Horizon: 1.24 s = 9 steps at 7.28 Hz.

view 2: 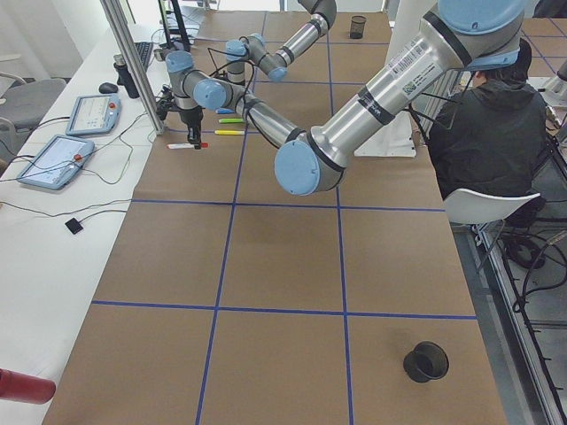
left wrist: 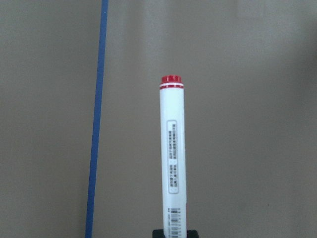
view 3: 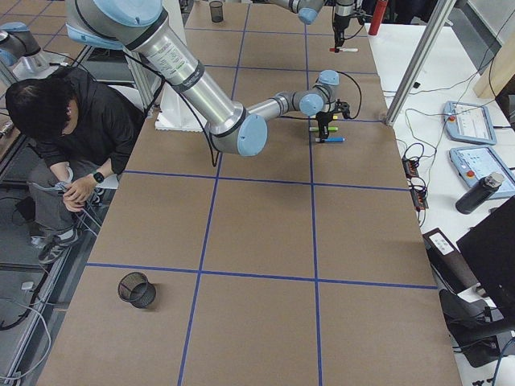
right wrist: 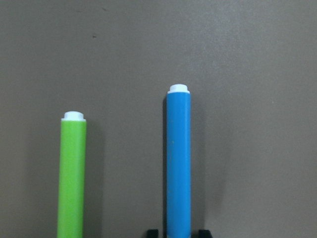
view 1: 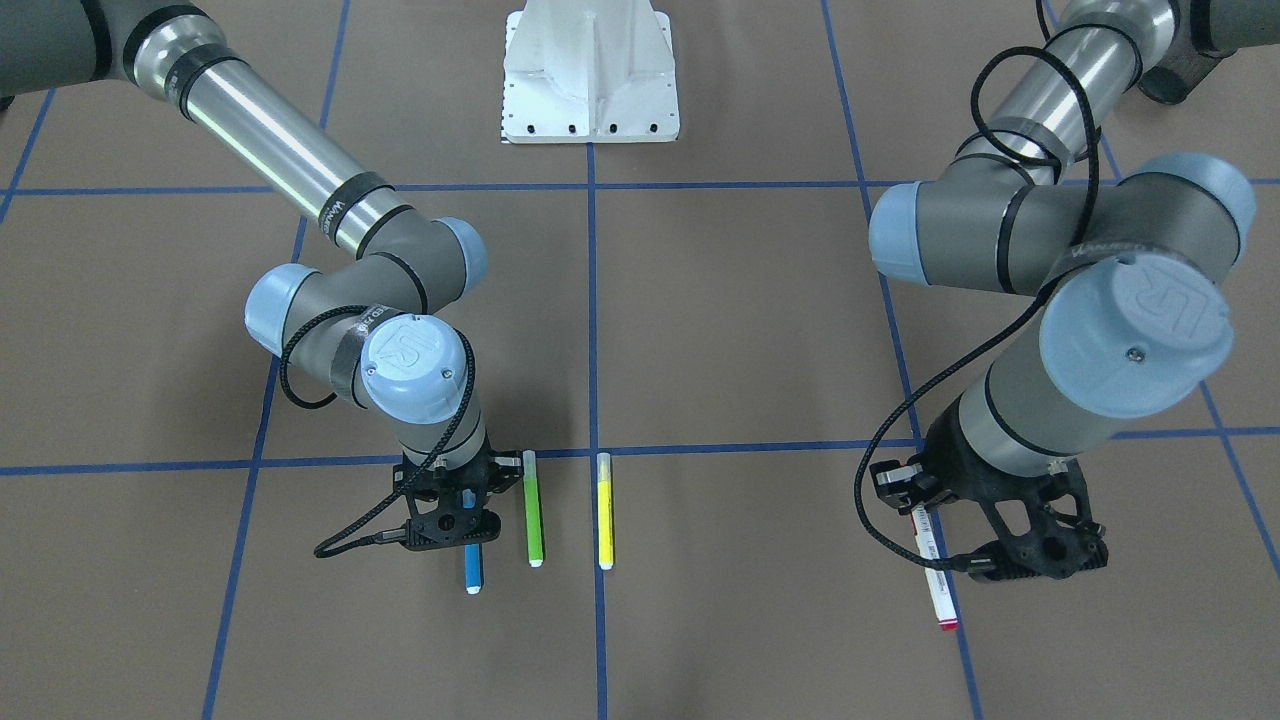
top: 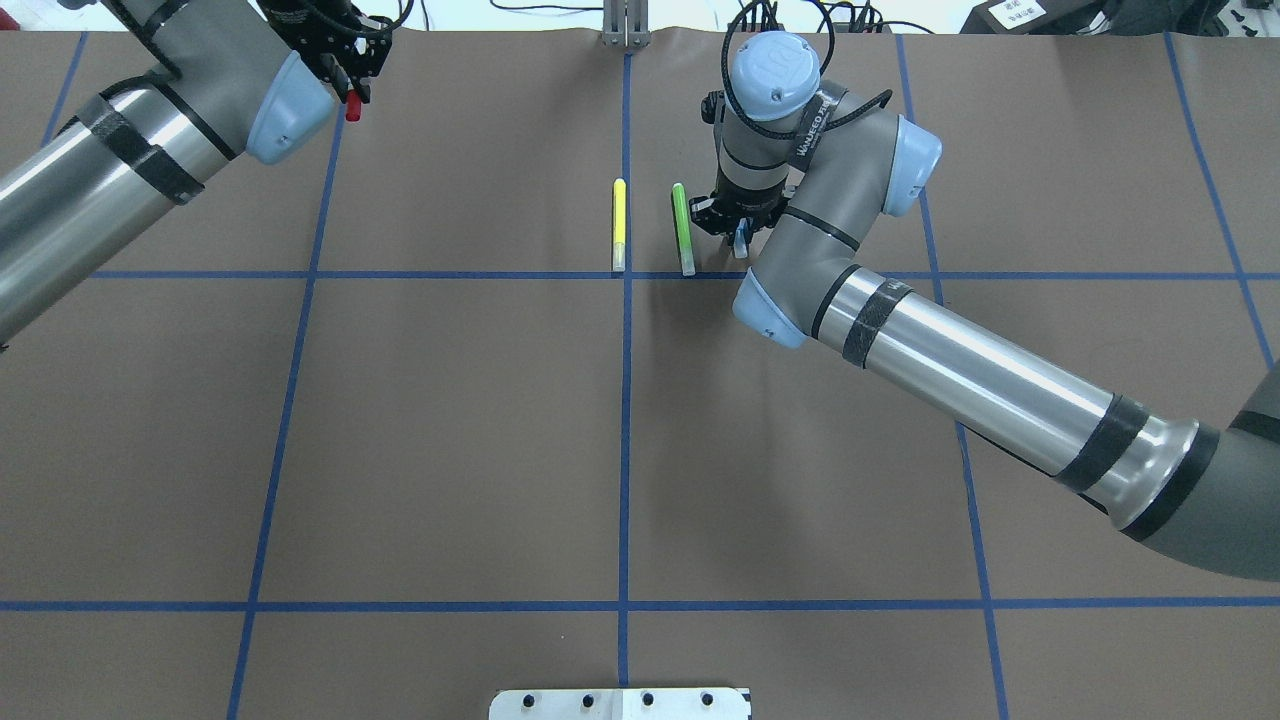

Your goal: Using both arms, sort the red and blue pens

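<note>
Clamping cannot be told for the right gripper [view 1: 462, 510] astride the blue pen [view 1: 473, 568]; a loose pinch risks dropping either.

Lime-green marker [view 1: 533, 508] and yellow marker [view 1: 604, 511] lie parallel, near but not touching.

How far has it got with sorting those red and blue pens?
Nothing looks sorted yet: the red pen is off the table and the blue pen still lies on it. In hand: the left gripper holds the red pen up, the right gripper is down over the blue; whether the right is shut, I cannot tell. Left: lifting the blue pen and placing both.
</note>
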Available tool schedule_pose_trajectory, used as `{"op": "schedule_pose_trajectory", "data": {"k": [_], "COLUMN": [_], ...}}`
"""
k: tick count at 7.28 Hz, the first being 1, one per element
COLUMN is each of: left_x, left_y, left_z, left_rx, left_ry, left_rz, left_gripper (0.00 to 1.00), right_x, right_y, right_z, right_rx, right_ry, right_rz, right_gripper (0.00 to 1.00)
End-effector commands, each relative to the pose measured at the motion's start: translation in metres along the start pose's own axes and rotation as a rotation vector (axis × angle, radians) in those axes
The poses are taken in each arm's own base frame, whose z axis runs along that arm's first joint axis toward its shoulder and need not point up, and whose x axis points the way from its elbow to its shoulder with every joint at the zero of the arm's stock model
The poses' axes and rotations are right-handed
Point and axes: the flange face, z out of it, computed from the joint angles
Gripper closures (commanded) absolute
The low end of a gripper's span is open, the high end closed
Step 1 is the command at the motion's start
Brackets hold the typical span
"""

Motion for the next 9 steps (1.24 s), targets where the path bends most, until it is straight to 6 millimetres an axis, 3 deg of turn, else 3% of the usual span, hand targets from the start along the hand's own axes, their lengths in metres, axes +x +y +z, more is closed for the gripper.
{"op": "schedule_pose_trajectory", "data": {"k": [1,4,7,8,9], "left_x": [0.0004,0.0015,0.0019,0.0019,0.002], "left_y": [0.0002,0.0009,0.0013,0.0013,0.0013], "left_z": [-0.0006,-0.0024,-0.003,-0.003,-0.0031], "left_rx": [0.001,0.004,0.002,0.002,0.003], "left_ry": [0.001,0.003,0.005,0.005,0.005], "left_rz": [0.001,0.003,0.004,0.004,0.004], "left_gripper": [1.0,1.0,1.0,1.0,1.0], "right_x": [0.0007,0.0015,0.0011,0.0019,0.0007], "right_y": [0.0004,0.0003,0.0004,-0.0004,-0.0019], "right_z": [0.001,0.0023,0.0016,0.0011,-0.0013], "right_rx": [-0.003,-0.004,-0.003,-0.002,0.001], "right_ry": [0.0,0.002,0.001,0.002,-0.002], "right_rz": [0.001,0.0,0.0,0.001,0.002], "right_gripper": [0.8,0.8,0.63,0.67,0.84]}}
